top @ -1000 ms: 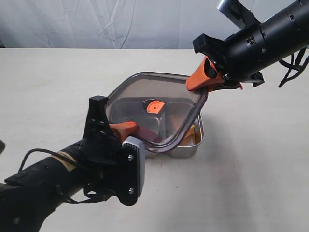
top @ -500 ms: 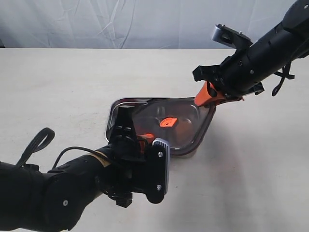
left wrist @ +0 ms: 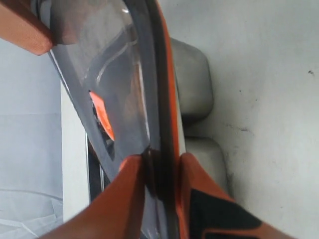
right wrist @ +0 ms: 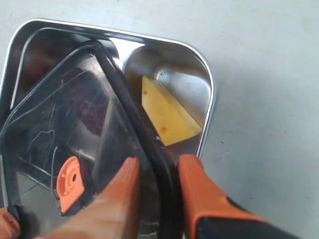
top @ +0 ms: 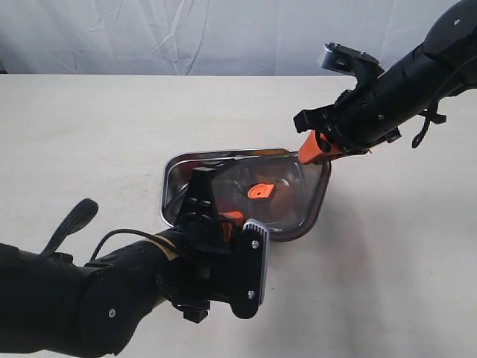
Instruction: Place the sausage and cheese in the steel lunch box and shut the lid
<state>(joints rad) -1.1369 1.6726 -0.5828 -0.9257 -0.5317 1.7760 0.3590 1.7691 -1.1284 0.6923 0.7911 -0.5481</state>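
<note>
The left arm (top: 112, 298) hides the near side of the steel lunch box (top: 165, 186) on the worktop (top: 97, 127). The lid (top: 279, 201) sits askew over it, pinched at opposite edges by the left gripper (left wrist: 162, 194) and the right gripper (right wrist: 158, 196). The cheese (right wrist: 167, 117) lies inside, beside the right gripper.

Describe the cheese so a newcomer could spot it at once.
On the pale table stands a shiny steel lunch box, mostly under a dark lid. In its uncovered compartment lies the cheese: a yellow wedge, unlike anything around it.
</note>
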